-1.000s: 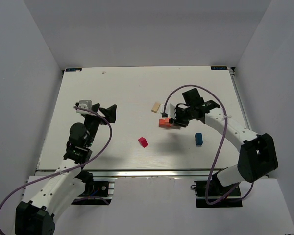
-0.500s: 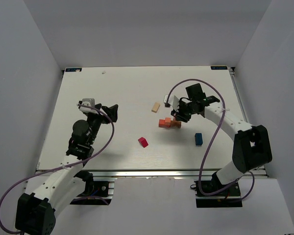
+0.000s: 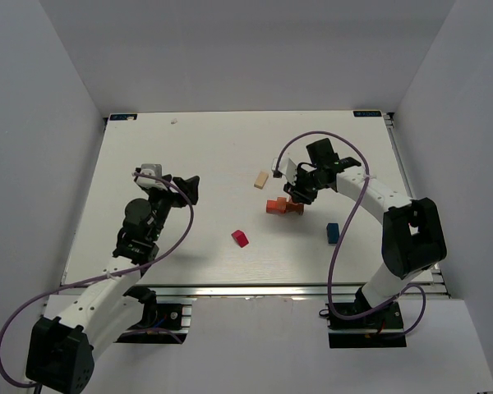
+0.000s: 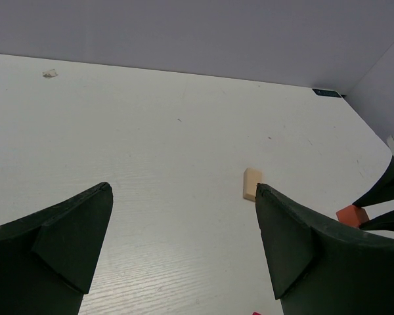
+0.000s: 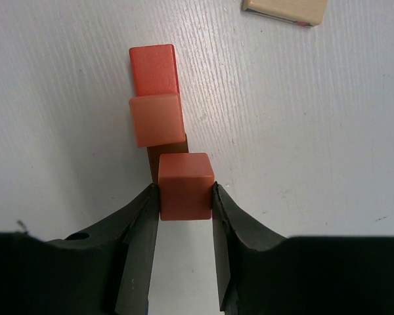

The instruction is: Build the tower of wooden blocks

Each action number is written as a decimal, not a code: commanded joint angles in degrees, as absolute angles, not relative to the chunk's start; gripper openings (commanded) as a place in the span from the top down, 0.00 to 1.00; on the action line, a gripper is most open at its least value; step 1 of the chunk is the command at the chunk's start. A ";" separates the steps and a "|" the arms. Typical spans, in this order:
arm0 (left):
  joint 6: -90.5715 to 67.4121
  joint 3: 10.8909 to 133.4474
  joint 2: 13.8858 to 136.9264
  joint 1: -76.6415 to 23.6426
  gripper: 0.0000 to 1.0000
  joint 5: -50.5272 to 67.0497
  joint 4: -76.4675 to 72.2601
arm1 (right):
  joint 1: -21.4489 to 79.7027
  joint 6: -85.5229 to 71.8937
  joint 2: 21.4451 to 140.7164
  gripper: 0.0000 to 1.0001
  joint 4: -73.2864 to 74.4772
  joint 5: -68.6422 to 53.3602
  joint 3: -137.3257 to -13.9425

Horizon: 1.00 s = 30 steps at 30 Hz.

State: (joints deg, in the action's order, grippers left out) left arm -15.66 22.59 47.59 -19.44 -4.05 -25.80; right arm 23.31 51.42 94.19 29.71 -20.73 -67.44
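Observation:
My right gripper (image 5: 186, 200) is shut on an orange-brown cube (image 5: 186, 184), its pads flat against the cube's two sides. The cube sits over the near end of a brown bar (image 5: 168, 152); I cannot tell whether they touch. Beyond it a salmon cube (image 5: 156, 119) lies on the bar, and an orange-red block (image 5: 153, 68) lies past that. From above, this cluster (image 3: 278, 206) lies under my right gripper (image 3: 296, 197). My left gripper (image 3: 186, 190) is open and holds nothing. In the left wrist view the left gripper (image 4: 182, 190) hangs over bare table.
A tan bar (image 3: 261, 179) lies just behind the cluster, and the same tan bar (image 4: 251, 184) shows beside the left gripper's right finger. Nearer the front, a magenta-red block (image 3: 241, 238) and a blue block (image 3: 333, 232) lie loose on the white table (image 3: 205, 148).
The right arm's elbow has swung toward the back while its gripper stayed over the orange cluster, still shut on the cube. The left gripper has drifted slightly to the right.

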 commanded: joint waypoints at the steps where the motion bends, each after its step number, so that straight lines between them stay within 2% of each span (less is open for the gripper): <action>1: -15.21 25.05 48.07 -19.25 0.02 -4.22 -27.16 | 23.47 51.24 94.39 0.79 28.48 -21.09 -68.38; 30: -15.65 29.18 53.70 -19.25 0.02 -4.48 -23.82 | 26.02 53.53 95.45 0.78 28.39 -18.19 -66.89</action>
